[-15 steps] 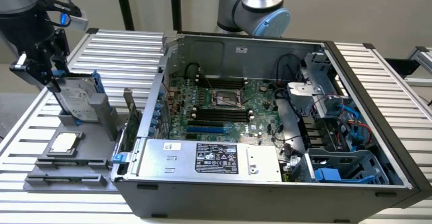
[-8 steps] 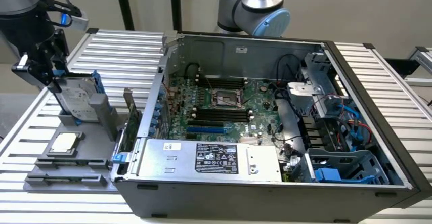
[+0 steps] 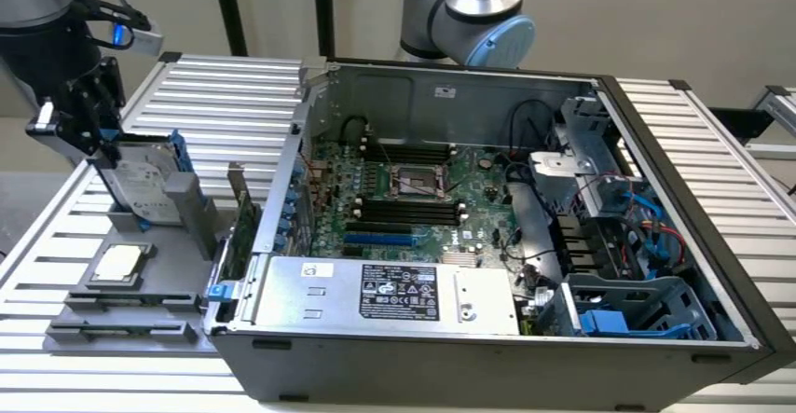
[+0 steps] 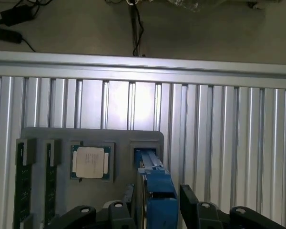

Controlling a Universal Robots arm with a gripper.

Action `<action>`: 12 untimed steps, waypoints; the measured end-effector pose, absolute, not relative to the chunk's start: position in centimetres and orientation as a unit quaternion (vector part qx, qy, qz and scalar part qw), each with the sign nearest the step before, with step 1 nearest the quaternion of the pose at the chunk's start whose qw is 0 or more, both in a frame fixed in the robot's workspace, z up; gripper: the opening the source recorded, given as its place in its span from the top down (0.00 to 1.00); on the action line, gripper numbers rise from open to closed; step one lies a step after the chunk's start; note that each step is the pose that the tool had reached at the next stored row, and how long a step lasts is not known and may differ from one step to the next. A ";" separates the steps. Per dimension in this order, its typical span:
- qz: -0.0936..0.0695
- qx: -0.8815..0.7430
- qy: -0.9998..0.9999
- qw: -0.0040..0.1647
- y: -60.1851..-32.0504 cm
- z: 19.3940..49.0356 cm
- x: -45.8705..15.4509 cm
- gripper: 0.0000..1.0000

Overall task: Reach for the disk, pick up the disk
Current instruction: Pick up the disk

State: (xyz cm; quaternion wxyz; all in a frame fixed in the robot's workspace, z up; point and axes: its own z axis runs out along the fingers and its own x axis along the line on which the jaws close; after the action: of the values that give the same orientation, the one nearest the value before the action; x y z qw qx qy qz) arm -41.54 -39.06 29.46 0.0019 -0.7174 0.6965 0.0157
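Gripper (image 3: 89, 138) is at the upper left of the exterior view and straddles the top edge of the disk (image 3: 134, 185). I cannot tell whether it clamps the disk or stays slightly open. The disk stands upright in the grey holder (image 3: 186, 210), above the square chip (image 3: 121, 264).

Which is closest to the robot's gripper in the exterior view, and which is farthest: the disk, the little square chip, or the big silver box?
1. The disk, standing upright right beside the gripper, on the exterior view's left.
2. The square chip, lying flat lower down on the same side.
3. The silver box, inside the computer case, farther toward the exterior view's right.
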 end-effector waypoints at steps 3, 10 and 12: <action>0.016 -0.717 0.696 0.002 -39.1 29.5 -41.5 0.62; 0.016 -0.717 0.696 0.002 -39.1 29.5 -41.4 0.62; 0.016 -0.717 0.696 0.002 -39.1 29.5 -41.4 0.62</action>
State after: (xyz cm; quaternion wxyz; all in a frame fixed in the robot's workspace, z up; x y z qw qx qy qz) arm -41.39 -39.06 29.46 0.0019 -0.7174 0.6965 0.0156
